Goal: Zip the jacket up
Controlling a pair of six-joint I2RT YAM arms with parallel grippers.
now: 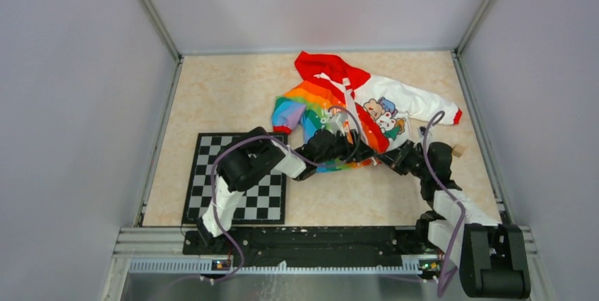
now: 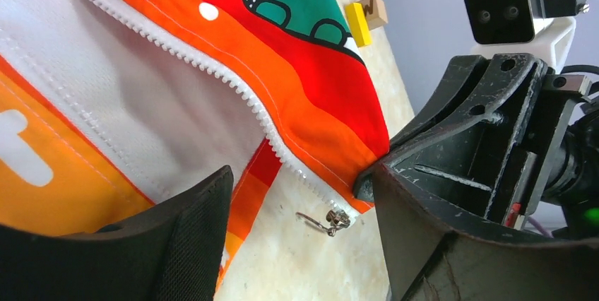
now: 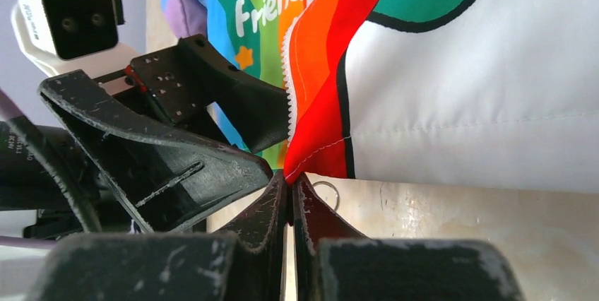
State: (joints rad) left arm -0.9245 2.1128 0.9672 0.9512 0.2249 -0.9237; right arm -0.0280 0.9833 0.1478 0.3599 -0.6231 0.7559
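The jacket (image 1: 353, 103) lies flat at the back of the table, red hood away from me, rainbow half on the left, white cartoon half on the right. Its front is unzipped at the hem. In the left wrist view the white zipper teeth (image 2: 212, 71) run down to the metal slider (image 2: 337, 221), which hangs in the air at the bottom end with its ring pull beside it. My left gripper (image 2: 304, 237) stands open around the slider, touching nothing. My right gripper (image 3: 292, 181) is shut on the jacket's red bottom corner (image 3: 311, 152), just beside the slider.
A checkerboard mat (image 1: 240, 181) lies at the front left under the left arm. Small letter blocks (image 2: 364, 18) sit on the table to the right of the jacket. Grey walls enclose the table on three sides.
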